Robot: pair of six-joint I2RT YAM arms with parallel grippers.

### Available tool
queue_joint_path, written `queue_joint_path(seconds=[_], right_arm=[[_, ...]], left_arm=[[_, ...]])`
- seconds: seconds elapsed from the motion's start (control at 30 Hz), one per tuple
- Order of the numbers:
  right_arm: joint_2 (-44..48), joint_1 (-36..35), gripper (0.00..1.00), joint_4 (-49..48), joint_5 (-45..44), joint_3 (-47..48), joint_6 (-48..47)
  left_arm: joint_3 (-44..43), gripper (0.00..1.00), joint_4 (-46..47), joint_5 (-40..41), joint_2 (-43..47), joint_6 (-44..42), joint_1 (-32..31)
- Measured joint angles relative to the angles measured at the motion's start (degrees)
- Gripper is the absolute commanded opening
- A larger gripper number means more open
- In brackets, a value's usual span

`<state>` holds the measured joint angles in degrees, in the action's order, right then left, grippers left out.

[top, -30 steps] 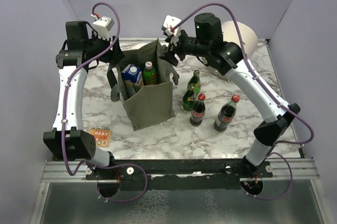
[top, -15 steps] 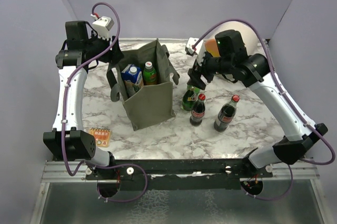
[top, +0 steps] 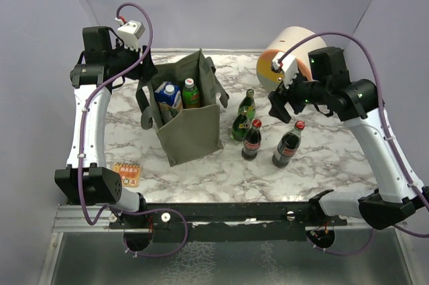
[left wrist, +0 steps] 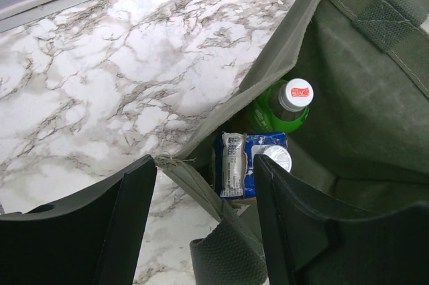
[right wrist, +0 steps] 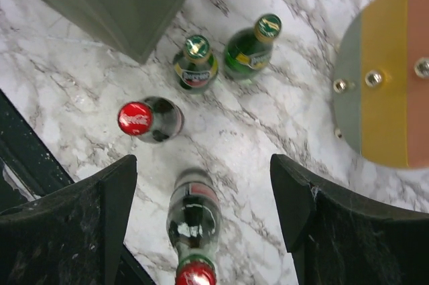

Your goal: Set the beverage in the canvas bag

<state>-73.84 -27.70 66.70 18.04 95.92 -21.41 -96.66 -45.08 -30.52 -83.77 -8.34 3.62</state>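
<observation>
Over the marble table (top: pixel 127 137), in the overhead view, the right gripper (top: pixel 285 105) is hovering with its jaws spread wide and nothing in them, just above the right-hand cola bottle (top: pixel 288 145). A second cola bottle (top: pixel 252 141) is standing at that bottle's 9 o'clock and a pair of green glass bottles (top: pixel 240 127) at its 10 o'clock. Farther out at 9 o'clock the olive canvas bag (top: pixel 194 131) is standing upright, with a blue carton (top: pixel 167 97) and a green plastic bottle (top: pixel 191 94) already inside. The left gripper (top: pixel 146 74) is sitting at the bag's 10 o'clock corner.

From the left wrist, its jaws are standing apart, straddling the bag's rim without visibly pinching it. The plastic bottle's white cap (left wrist: pixel 298 94) is carrying red print too small to read.

From the right wrist, the right-hand cola bottle is sitting between the open fingers (right wrist: pixel 94 218). The step is probably gripping it. The gripper is best coming straight down, closing below the red cap (right wrist: pixel 194 275) and lifting clear of the neighbour at 11 o'clock before going into the bag's free near half. Both red caps are showing white script, seemingly Coca-Cola; the green bottles' labels are too blurred to read.
</observation>
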Motion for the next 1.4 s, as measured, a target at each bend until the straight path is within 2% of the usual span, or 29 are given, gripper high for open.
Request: queue_joint_path(seconds=[0.33, 0.53, 0.87, 1.23, 1.4], right_arm=[[3.8, 4.9, 0.79, 6.6, -2.5, -0.9, 0.6], [7.5, 5.6, 0.76, 10.6, -3.8, -6.0, 0.6], [9.7, 5.7, 0.60, 12.2, -4.1, -13.2, 0.6], [9.1, 5.7, 0.50, 10.7, -5.7, -14.5, 0.6], [7.9, 5.7, 0.38, 9.6, -6.5, -14.5, 0.6]], left_arm=[[0.0, 0.62, 0.0, 0.0, 0.1, 0.5, 0.0], [0.0, 0.62, 0.0, 0.0, 0.1, 0.5, 0.0], [0.0, 0.62, 0.0, -0.1, 0.1, 0.5, -0.4], [0.0, 0.62, 0.4, -0.1, 0.1, 0.7, -0.8], [0.0, 0.62, 0.5, -0.1, 0.1, 0.7, -1.0]])
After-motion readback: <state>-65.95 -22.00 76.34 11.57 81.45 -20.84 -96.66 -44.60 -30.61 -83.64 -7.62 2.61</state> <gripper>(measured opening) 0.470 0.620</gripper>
